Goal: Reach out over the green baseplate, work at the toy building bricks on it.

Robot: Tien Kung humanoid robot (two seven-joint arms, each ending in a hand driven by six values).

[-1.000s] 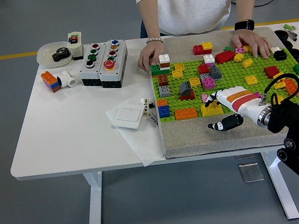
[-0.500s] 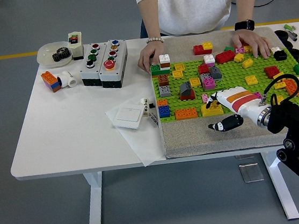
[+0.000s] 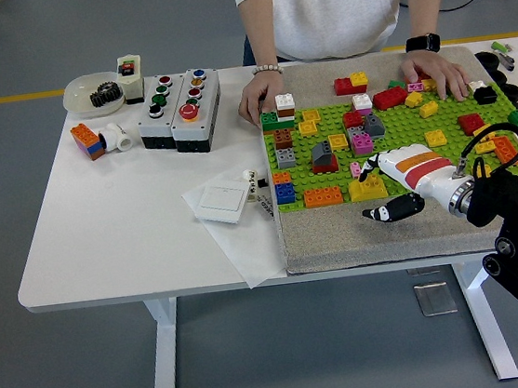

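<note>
Tabletop [image 3: 123, 228]: white, seen from above.

Mat [image 3: 339, 236]: grey, on the right half of the tabletop, under the baseplate.

Baseplate [image 3: 402, 131]: green, studded, lying flat on the mat; its near edge stops short of the mat's near edge.

Bricks [image 3: 329, 153]: many, scattered over the baseplate in red, yellow, orange, blue, grey, pink, white and brown. An orange brick [image 3: 322, 196] and a blue-and-orange stack [image 3: 283, 188] sit at the near left corner; a yellow brick [image 3: 367, 188] sits at the near edge, just beside the robot hand.

Robot hand [image 3: 398, 183]: right one, white with an orange band, entering from the lower right on a black arm. It is over the near edge of the baseplate, fingers loosely apart and pointing left, the black thumb lower, over the bare mat. It grips nothing that can be seen; whether the fingertips touch the yellow brick cannot be told.

Person: at the far side, one hand [image 3: 262, 95] resting at the baseplate's far left corner, the other hand [image 3: 437, 75] flat on its far right part.

Button boxes [image 3: 179, 109]: grey, with coloured buttons, left of the baseplate.

Bowl [image 3: 88, 93]: white, far left, holding a dark gear.

Switch plate [image 3: 222, 201]: white, on a sheet of paper beside the mat.
</note>
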